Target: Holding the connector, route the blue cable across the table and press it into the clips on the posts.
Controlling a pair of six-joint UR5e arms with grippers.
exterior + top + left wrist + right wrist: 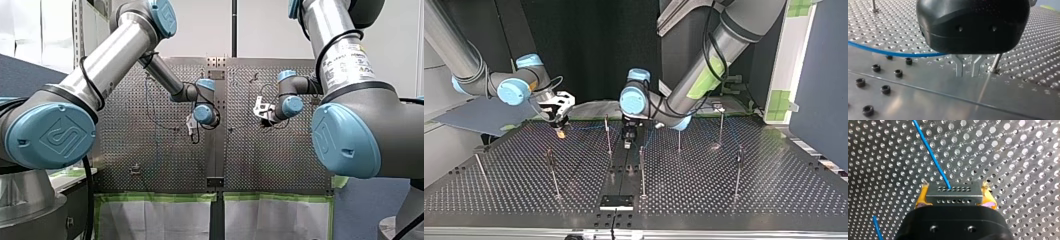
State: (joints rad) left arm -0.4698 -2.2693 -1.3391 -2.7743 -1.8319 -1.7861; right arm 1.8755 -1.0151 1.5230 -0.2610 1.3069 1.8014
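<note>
In the top view, my right gripper (560, 129) stands at the left, low over the perforated table (744, 205). The right wrist view shows its yellow pads (923, 195) clamped on both ends of the grey connector (954, 193). The blue cable (933, 157) leaves the connector's face and runs over the table ahead of the gripper. In the top view the cable shows as a thin line leading right toward the middle post (608, 134). Just right of that post, my left gripper (627, 143) points down over the table's central plate (923, 100). Its metal fingers (959, 67) stand a narrow gap apart and hold nothing. A stretch of cable lies beside this gripper, and the near post (996, 63) stands just beside the fingers. The right-hand posts (738, 170) stand well apart from both grippers.
</note>
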